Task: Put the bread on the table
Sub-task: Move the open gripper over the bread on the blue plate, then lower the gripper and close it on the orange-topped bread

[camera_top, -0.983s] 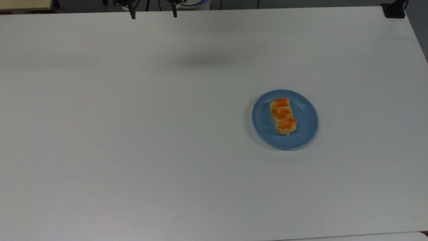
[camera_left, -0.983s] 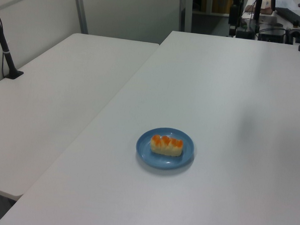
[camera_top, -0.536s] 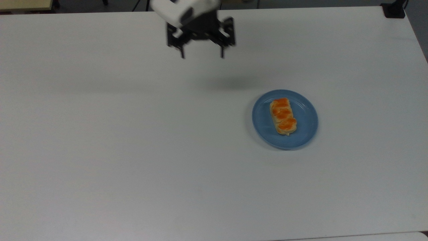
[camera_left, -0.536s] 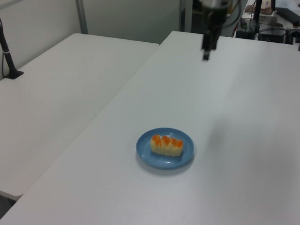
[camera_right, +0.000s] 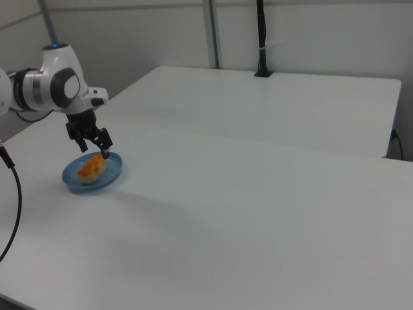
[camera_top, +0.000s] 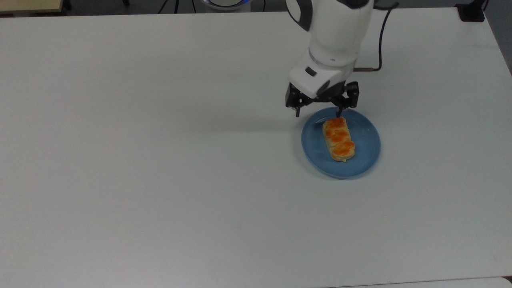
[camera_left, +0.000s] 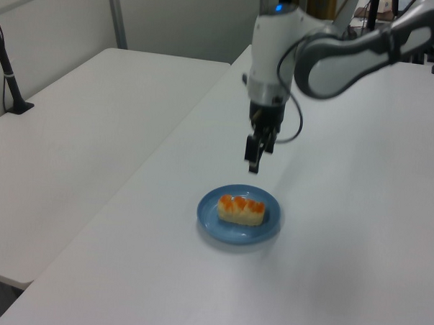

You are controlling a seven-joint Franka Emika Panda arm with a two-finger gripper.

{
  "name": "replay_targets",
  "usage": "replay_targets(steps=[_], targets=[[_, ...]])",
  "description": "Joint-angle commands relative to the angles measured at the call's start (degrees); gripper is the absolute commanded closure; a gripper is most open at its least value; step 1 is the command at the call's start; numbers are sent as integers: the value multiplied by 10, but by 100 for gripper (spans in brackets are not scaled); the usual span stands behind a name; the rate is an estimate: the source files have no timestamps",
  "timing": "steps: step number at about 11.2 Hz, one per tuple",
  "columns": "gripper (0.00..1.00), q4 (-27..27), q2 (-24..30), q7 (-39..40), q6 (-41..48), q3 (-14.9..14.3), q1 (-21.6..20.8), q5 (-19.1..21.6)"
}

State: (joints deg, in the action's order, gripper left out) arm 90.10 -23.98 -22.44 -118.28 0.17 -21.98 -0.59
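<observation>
The empty claw (camera_top: 319, 112) was wide open above the far end of the bread (camera_top: 339, 139), whose long axis ran away from it toward the top view's bottom.

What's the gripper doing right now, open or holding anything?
Gripper: open, holding nothing, fingers spread above the plate's far edge; the bread lies on the plate, ungrasped.

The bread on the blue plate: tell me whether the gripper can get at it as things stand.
Probably yes. The bread lies uncovered on the plate, nothing else stands near it, and the gripper hangs open just above the plate's far edge in the top view.
</observation>
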Motion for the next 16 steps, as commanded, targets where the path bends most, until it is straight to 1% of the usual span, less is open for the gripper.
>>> replay_targets(steps=[1, 2, 3, 5, 7, 10, 12, 14, 15, 16], targets=[[0, -25, -51, -18, -54, -6, -26, -19], [0, -25, -61, -19, -63, -6, -33, -32], [0, -26, -69, -23, -72, -6, -38, -35], [0, -26, -70, -49, -79, -5, -44, -37], [0, -26, -75, -51, -79, -5, -55, -46], [0, -26, -93, -51, -92, -5, -58, -49], [13, -26, -97, -52, -100, -5, -59, -66], [20, -26, -106, -60, -121, -5, -68, -72], [27, -26, -110, -65, -124, -5, -68, -78], [41, -26, -115, -67, -124, -5, -68, -80]])
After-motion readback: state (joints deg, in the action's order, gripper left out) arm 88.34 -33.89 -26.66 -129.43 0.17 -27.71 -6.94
